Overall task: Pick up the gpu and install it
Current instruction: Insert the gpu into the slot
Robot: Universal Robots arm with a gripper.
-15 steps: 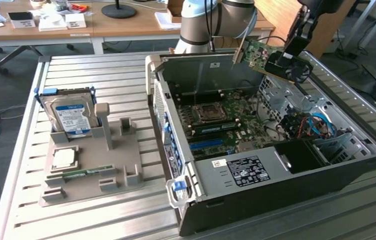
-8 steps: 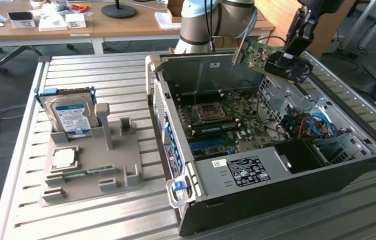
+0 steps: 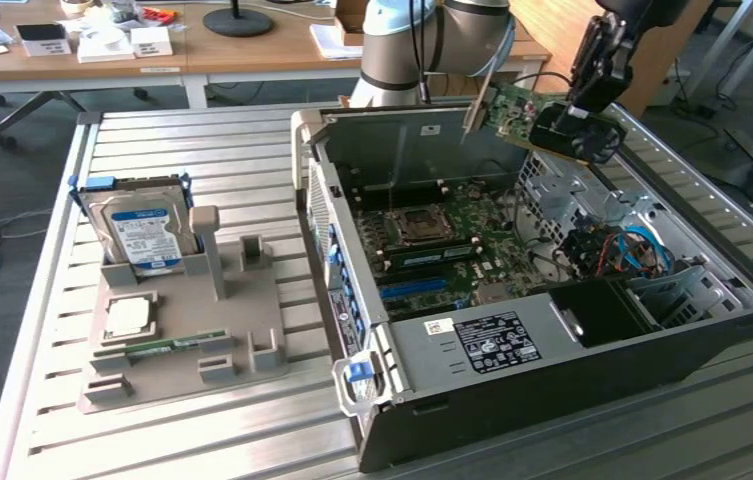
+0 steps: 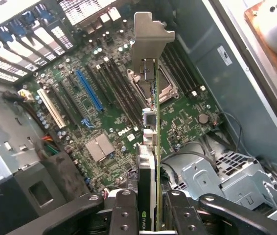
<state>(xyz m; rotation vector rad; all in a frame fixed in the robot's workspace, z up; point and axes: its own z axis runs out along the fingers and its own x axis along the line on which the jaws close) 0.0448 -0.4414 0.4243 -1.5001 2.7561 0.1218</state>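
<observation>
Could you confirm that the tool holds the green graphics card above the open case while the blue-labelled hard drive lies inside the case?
Not quite: the exterior view shows the boxy blue-labelled hard drive standing in the grey plastic holder beside the black metal case.

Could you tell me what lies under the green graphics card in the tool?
The green motherboard in the open black computer case, with its blue slot. The strip behind the green graphics card itself is hidden.
</observation>
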